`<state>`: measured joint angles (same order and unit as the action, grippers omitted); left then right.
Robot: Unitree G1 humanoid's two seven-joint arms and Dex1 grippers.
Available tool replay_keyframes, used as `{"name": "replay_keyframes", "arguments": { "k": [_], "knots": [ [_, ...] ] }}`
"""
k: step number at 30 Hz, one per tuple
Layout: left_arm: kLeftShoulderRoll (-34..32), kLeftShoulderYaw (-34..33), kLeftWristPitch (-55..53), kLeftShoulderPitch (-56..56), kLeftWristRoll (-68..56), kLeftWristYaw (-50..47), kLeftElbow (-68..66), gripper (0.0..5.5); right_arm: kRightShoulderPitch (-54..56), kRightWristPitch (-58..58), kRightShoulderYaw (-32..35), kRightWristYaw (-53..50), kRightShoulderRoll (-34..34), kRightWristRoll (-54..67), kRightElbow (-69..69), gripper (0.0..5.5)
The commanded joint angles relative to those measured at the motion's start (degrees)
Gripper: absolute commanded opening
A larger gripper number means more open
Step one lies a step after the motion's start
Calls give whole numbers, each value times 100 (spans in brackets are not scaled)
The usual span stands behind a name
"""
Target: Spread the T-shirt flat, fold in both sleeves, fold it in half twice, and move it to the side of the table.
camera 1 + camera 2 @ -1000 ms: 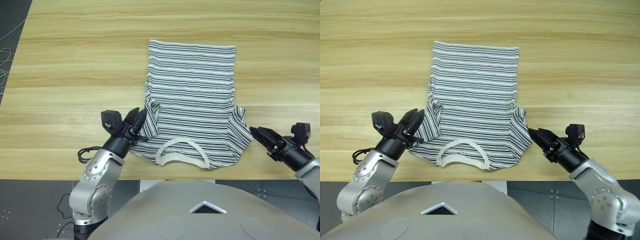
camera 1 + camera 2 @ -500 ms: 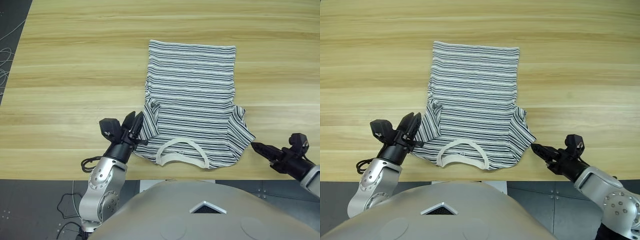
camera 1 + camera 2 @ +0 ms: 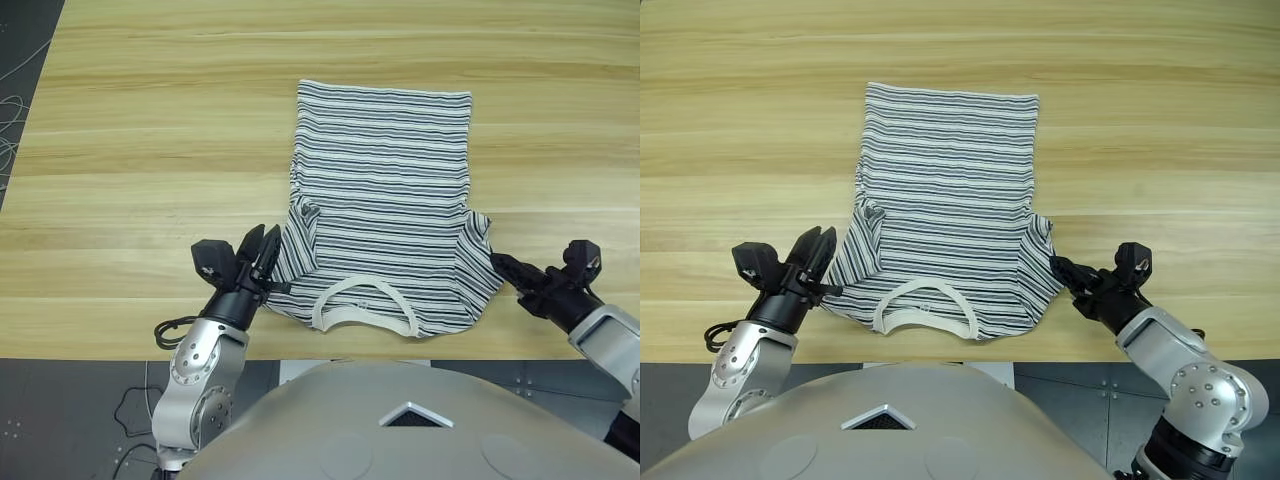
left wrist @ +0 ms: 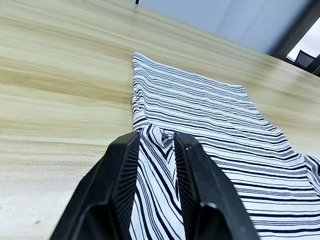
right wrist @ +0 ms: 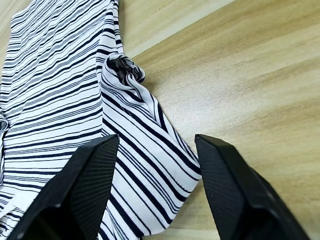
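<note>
Both the left sleeve (image 3: 300,240) and right sleeve (image 3: 482,260) still stick out at the sides of the T-shirt (image 3: 385,200). It lies flat by the table's (image 3: 150,120) near edge, collar (image 3: 362,305) nearest that edge and hem (image 3: 385,90) toward the far one. The left hand (image 4: 156,137) sits at the left sleeve with a narrow gap, cloth showing between its fingers (image 4: 125,170). The right hand (image 5: 156,140) is about half open over the right sleeve. Folding in the sleeves seems next. A pinch that catches only one layer could let the sleeves flop out, and a low pull could drag the collar off the near edge.
</note>
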<state>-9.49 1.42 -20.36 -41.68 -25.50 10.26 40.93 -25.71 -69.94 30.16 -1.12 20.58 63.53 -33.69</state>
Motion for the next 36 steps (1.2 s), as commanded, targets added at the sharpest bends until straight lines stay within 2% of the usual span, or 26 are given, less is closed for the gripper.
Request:
{"name": "replay_keyframes", "arguments": {
  "k": [1,12,16,22,25,36],
  "knots": [
    [-29,-5,46,-69,52,18,85,130,-12,-29,-48,-55,4,263,-84,215],
    [-42,-11,61,-102,51,10,101,130,-299,-83,-330,63,376,373,-205,14],
    [-46,-24,75,-110,44,20,93,130,-99,382,-242,209,603,-49,-288,14],
    [23,12,110,-212,76,-68,203,130,-395,251,72,86,850,-121,-278,118],
    [42,-3,111,-234,61,-82,224,130,-633,52,-82,107,797,-11,-328,177],
    [34,-56,136,-315,56,-63,297,130,-858,147,-649,-187,258,-486,-141,177]
  ]
}}
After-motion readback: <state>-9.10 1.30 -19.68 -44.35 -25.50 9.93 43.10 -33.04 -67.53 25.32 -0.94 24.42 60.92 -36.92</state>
